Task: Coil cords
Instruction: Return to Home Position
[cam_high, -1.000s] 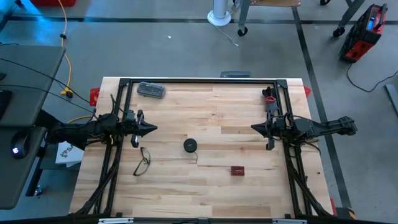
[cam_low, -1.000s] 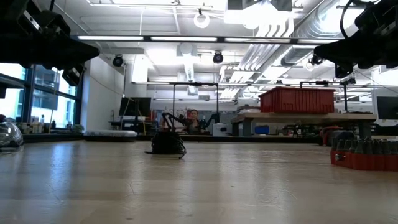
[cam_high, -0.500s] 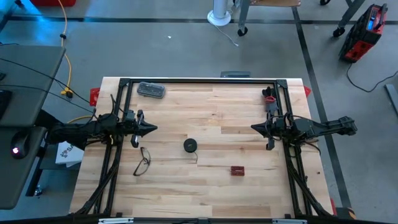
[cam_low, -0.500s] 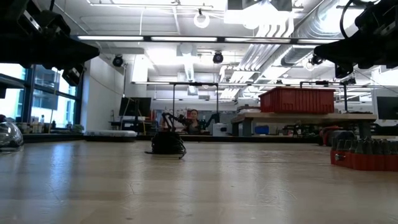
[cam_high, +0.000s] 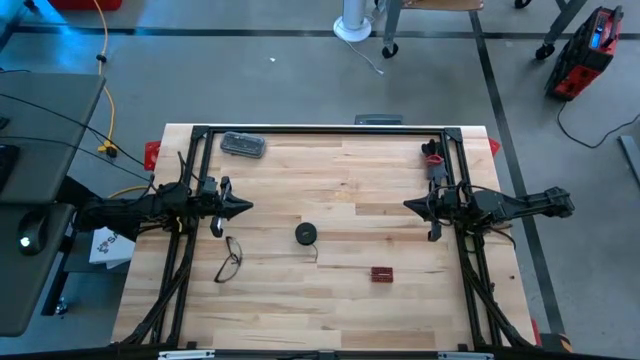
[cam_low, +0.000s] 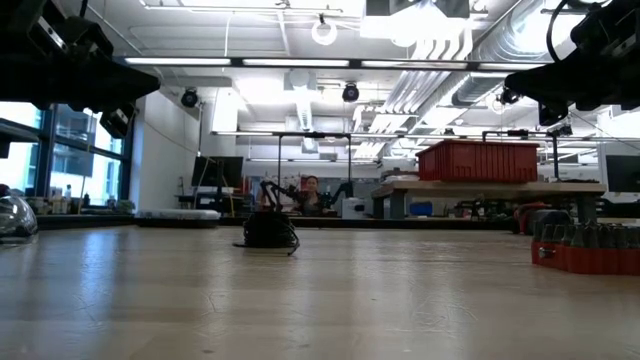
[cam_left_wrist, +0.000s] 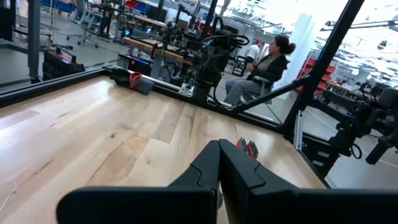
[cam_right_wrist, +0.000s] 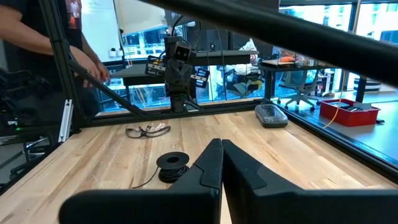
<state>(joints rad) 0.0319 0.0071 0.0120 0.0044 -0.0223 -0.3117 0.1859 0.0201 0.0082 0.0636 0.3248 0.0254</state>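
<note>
1. The wire (cam_right_wrist: 171, 172) is very thin and limp. Nearly all of it is wound on a small round reel (cam_high: 307, 234). The pair looks very light, so a slight nudge would probably slide it over the smooth table (cam_high: 350, 170).
2. The reel lies flat near the middle of the table, between the two arms and well apart from both. A short loose tail of wire trails off it onto the wood.
3. The firm rim of the reel looks like the best place to take hold, pinched across its sides. The loose tail would likely slip or pull turns off the coil.
4. The left fingers (cam_high: 241, 207) are pressed together and hold nothing. That arm lies stretched out at the table's left side, pointing in toward the middle.
5. The right fingers (cam_high: 411, 205) are likewise pressed together and empty. That arm mirrors the other at the right side, pointing in toward the reel.
6. Both arms look parked, and the coiling seems done.
</note>
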